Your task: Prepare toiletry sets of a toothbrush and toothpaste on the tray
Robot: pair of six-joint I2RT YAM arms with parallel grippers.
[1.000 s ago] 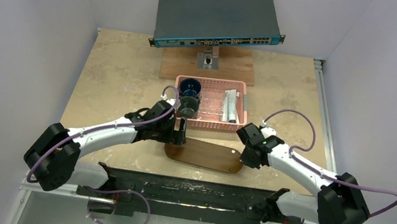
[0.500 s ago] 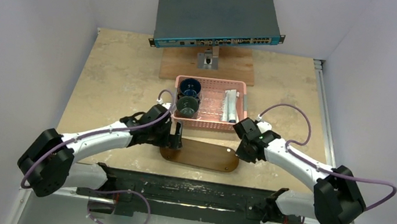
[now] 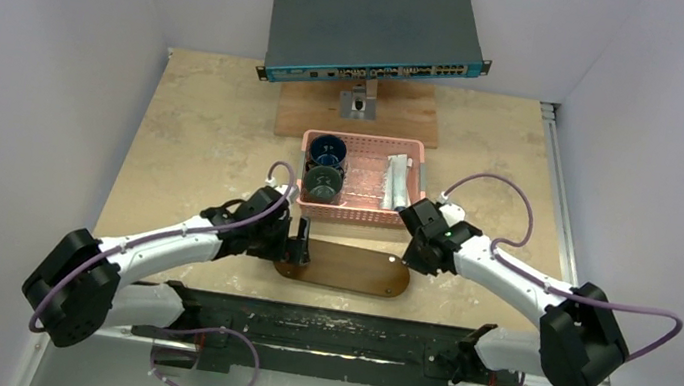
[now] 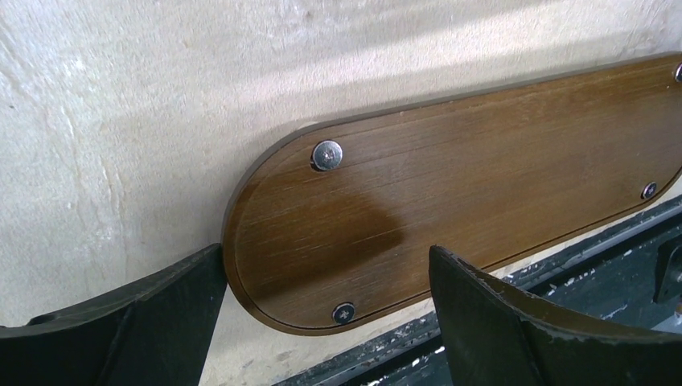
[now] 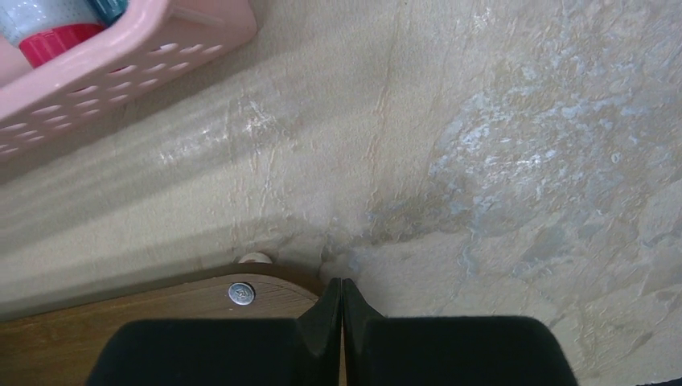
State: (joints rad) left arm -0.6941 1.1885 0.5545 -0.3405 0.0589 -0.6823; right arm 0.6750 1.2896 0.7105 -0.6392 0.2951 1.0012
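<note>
Table: tray set at middle of near edge, basket just beyond.

Risk: tray may be skidded over near edge if shoved by right pincer, pressed together at its right end. Rounded left end may be missed by left pincer, spread around it.

Tray long axis parallel to near edge. Toiletry sets left in basket, pointed toward far edge.

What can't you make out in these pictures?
- Toiletry sets: too small in the top view to count. In the right wrist view the frame edge cuts off all but one end.
- Tray: in the top view its ends are partly covered by the left gripper and right gripper.
- Mugs: insides too dark and small in the top view.
- Basket: mostly cut off in the right wrist view.
</note>
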